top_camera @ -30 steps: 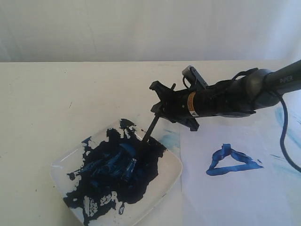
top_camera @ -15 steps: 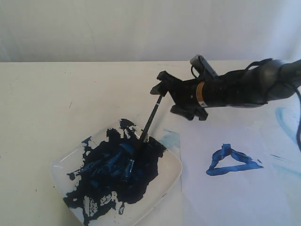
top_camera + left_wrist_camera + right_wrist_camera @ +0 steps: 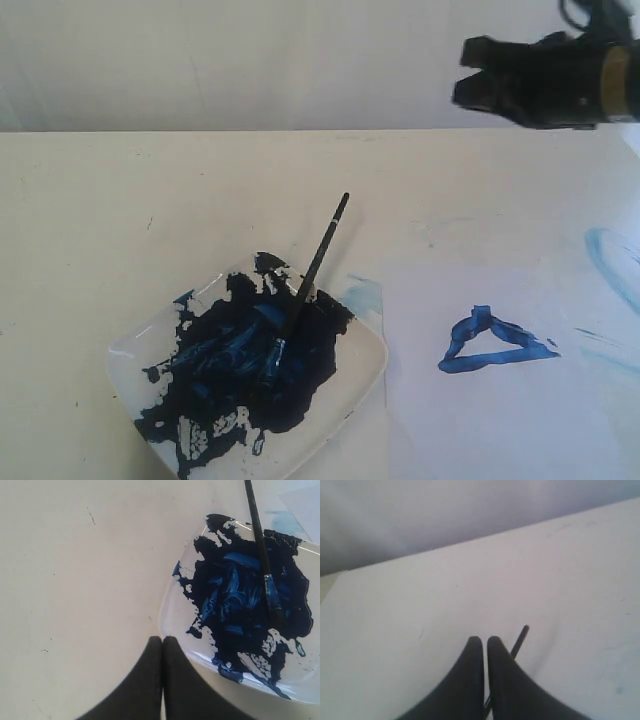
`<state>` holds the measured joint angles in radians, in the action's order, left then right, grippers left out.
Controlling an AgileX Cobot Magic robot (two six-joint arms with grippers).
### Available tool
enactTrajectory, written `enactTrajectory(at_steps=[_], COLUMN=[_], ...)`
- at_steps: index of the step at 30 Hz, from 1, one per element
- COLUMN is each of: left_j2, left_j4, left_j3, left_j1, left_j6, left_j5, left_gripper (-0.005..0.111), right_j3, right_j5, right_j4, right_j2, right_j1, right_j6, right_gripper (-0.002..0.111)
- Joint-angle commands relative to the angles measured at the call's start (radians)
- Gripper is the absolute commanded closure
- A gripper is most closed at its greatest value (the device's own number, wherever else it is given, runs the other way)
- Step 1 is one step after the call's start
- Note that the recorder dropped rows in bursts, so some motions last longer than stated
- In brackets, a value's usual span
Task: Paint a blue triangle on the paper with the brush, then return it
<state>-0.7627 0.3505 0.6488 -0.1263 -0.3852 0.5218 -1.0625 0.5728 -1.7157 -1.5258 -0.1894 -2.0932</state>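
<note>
Both halves of the job look done to us: nearest, the blue triangle (image 3: pixel 510 335) stands finished on the paper (image 3: pixel 500 425) at right, and left of it the brush (image 3: pixel 310 275) lies in the paint dish (image 3: pixel 348 395), bristles down, handle leaning over the far rim. The left gripper (image 3: pixel 162 639) hovers beside the dish, jaws pressed together and empty; farthest, the right gripper (image 3: pixel 468 72) hangs high at right, jaws closed on nothing.

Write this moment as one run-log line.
brush: lying in paint dish | blue triangle: painted on paper | right gripper: shut, empty, raised | left gripper: shut, empty
</note>
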Motion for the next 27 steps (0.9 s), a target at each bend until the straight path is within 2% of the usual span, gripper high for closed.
enactTrajectory(at_steps=[1,3,6,12,22,24,27], left_j2=[0.006,0.006,0.006,0.006,0.006,0.049,0.262], left_j4=[0.035,0.053,0.053,0.057,0.057,0.052,0.045], left_j3=[-0.001,-0.001,-0.001,-0.001,-0.001,-0.012,-0.035], left_j1=[0.004,0.004,-0.017,-0.029,-0.026,-0.023,0.020], left_j6=[-0.007,-0.007,-0.007,-0.007,-0.007,-0.007,-0.007], left_j5=[-0.009,-0.009,-0.015,-0.112,-0.141,-0.141,-0.129], left_gripper=[0.107,0.107,0.107,0.107,0.107,0.107,0.107], right_j3=[0.145,0.211,0.284,0.342,0.342,0.342,0.342], right_j5=[-0.195,-0.314,-0.379,-0.389,-0.389,-0.388,-0.389], right_j4=[-0.029,-0.029,-0.029,-0.029,-0.029,-0.029,-0.029], right_j2=[0.227,0.328,0.459,0.623,0.697,0.697,0.697], right_j1=[0.045,0.044,0.044,0.044,0.044,0.044,0.044], right_j6=[-0.010,0.010,0.130,0.207,0.207,0.207,0.207], right_gripper=[0.108,0.108,0.108,0.108,0.108,0.108,0.108])
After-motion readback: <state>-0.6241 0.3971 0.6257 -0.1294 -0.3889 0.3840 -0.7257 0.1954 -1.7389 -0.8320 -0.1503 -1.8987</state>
